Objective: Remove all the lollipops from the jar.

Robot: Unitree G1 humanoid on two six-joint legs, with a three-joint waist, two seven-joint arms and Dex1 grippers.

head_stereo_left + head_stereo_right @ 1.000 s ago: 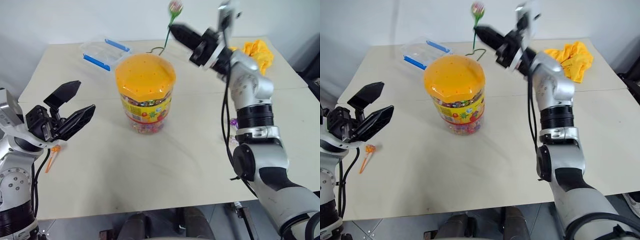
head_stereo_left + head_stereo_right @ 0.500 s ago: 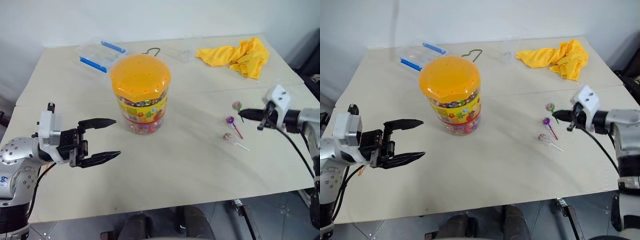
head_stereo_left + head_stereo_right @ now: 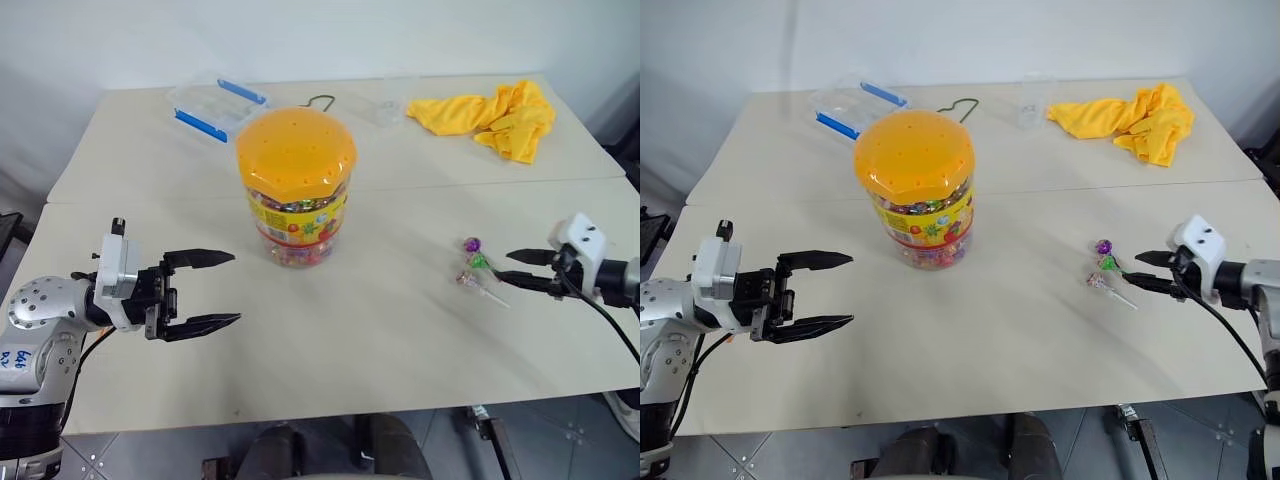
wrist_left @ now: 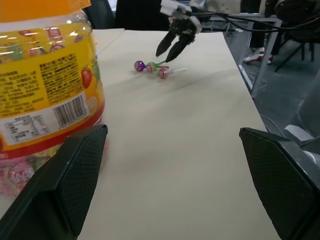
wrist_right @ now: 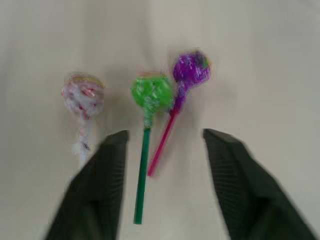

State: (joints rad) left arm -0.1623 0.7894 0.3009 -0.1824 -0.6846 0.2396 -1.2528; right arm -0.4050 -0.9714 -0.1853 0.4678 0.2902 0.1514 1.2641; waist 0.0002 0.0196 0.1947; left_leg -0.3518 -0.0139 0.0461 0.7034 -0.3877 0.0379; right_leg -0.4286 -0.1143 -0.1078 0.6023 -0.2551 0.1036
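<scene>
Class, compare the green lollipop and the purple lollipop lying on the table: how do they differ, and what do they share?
The green lollipop has a green stick; the purple lollipop has a pink one. The green lollipop's stick lies nearly in line with the right gripper, while the purple lollipop's stick slants. Both lie flat on the table, side by side, between the open fingers and ungripped.

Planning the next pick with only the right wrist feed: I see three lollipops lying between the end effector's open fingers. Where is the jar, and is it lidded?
Observer: The jar stands mid-table, well to the robot's left of those lollipops, with its orange lid on.
Operator: And the other arm?
Observer: The left end effector is open, on the jar's left side, apart from it.
Operator: Any clutter?
Observer: A yellow cloth and a clear box with blue clips lie along the far edge.
</scene>
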